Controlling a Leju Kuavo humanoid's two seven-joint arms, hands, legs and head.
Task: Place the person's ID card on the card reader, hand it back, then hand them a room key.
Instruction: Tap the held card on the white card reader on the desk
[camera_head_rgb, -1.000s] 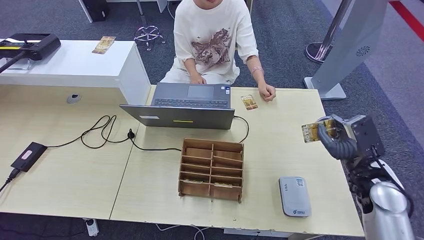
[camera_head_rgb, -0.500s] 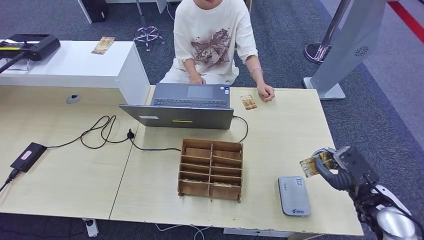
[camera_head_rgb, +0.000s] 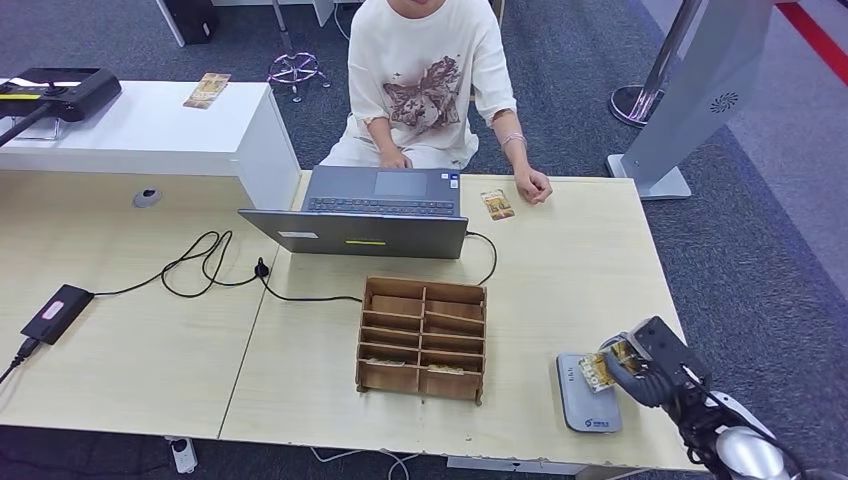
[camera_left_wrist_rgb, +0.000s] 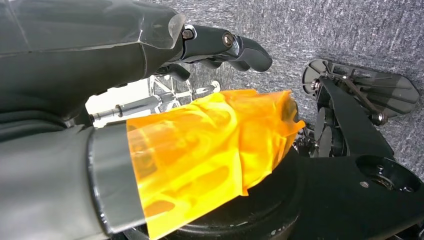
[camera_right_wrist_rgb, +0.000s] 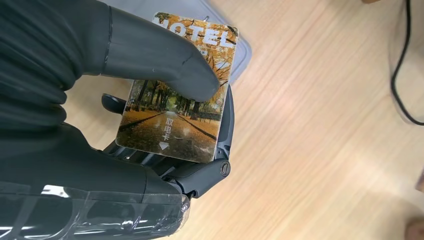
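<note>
Card (camera_head_rgb: 598, 371) in the right hand (camera_head_rgb: 637, 368) had dropped from high over the table's right edge a second earlier to just above the grey card reader (camera_head_rgb: 588, 402) near the front right corner. That descent suggested the scanning step was close, with the card not yet laid flat on the reader. Thumb and fingers (camera_right_wrist_rgb: 165, 60) were clamped on the card, the thumb pressing across its printed face. In the right wrist view the card showed an autumn avenue of orange trees, the word HOTEL in white along one end, and small white characters with an arrow near the other. Its far end overlapped the reader's rounded corner; whether it touched the reader could not be told from these angles. Beyond the laptop (camera_head_rgb: 366, 212) a seated person rested a hand (camera_head_rgb: 534, 185) on the table beside a second small card (camera_head_rgb: 498, 205). Left hand (camera_left_wrist_rgb: 100, 90) hung over grey carpet, its fingers held open and holding nothing.
</note>
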